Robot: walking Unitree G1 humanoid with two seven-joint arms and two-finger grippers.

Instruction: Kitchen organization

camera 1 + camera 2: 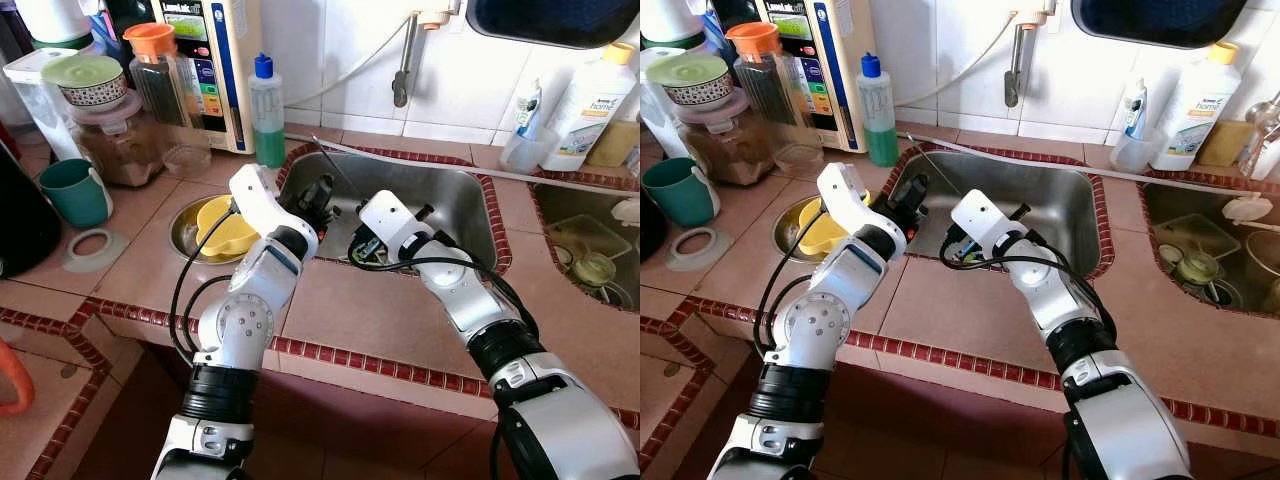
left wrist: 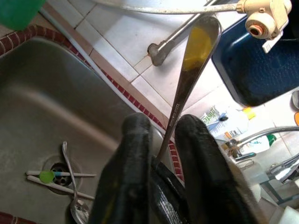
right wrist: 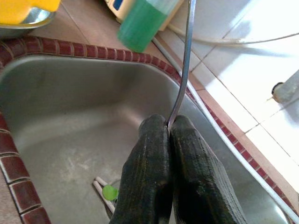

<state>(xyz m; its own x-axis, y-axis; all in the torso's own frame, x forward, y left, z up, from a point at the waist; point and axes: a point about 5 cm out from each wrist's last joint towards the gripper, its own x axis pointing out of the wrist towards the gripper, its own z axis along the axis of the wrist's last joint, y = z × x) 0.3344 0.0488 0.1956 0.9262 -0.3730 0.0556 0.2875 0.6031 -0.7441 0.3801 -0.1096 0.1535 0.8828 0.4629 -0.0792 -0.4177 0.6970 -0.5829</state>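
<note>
Sink: you have one spoon, two chopsticks. Left end effector is open and empty; right end effector clamps one utensil handle.

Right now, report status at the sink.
Left gripper open and empty, over sink. Right gripper shut on thin metal handle. Spoon, toothbrushes by drain.

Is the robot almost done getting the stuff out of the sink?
Not yet. In hand: the left gripper is open and empty, and the right gripper is shut on a thin metal utensil, both over the sink. Left: a spoon and two white sticks lie by the drain. Nothing clearly looks put away so far.
</note>
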